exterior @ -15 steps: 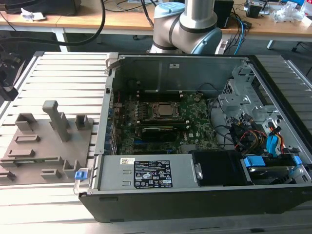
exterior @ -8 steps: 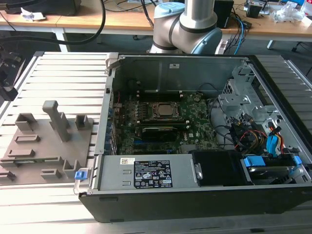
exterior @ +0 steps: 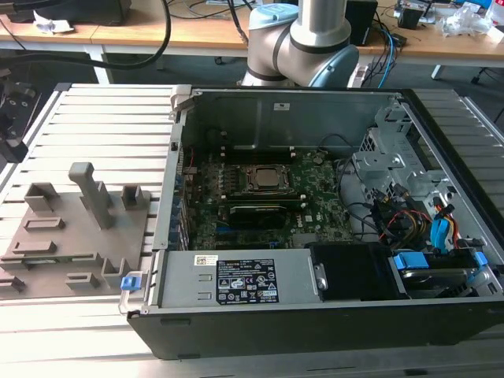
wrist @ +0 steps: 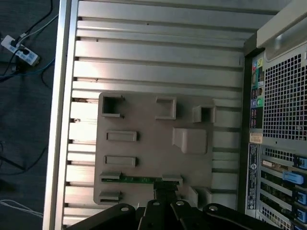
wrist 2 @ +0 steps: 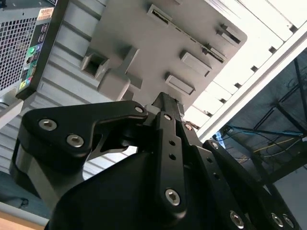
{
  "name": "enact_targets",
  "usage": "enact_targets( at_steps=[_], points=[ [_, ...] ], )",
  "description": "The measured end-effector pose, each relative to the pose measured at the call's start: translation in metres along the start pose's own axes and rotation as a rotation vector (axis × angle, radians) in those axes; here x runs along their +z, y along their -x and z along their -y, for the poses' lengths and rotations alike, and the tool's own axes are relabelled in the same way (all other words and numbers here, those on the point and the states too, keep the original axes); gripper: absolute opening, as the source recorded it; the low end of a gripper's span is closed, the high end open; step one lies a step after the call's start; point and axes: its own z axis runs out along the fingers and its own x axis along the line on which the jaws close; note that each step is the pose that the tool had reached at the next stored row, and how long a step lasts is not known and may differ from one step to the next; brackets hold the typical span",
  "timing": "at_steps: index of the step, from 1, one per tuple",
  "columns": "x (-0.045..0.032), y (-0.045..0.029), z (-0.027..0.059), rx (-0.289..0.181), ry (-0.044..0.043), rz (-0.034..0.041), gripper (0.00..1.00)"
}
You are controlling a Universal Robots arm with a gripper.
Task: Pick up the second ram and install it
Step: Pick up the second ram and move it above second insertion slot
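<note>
Ram stick [wrist: 141,179] sits in a slot of the grey holder tray [wrist: 153,139] beside the computer case [wrist: 283,96], my gripper [wrist: 165,191] up above it, jaws pressed together on nothing, so I'd spread them, centre over the stick's middle, and come down straight.

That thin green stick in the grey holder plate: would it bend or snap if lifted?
The thin green circuit-board stick looks flat and straight, so probably stiff, not floppy. It is slender, so likely light. It sits held between two clips of the grey plastic holder plate, so a sideways push might strain it rather than slide it.
</note>
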Motion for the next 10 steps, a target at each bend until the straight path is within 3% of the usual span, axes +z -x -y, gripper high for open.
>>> enact_targets(
  at_steps=[7,10],
  points=[
    [0.0000,0.0000,0.0000,-0.068,0.0016,-0.0027,0.11],
    [0.0000,0.0000,0.0000,-0.131,0.0031,-0.0051,0.11]
  ],
)
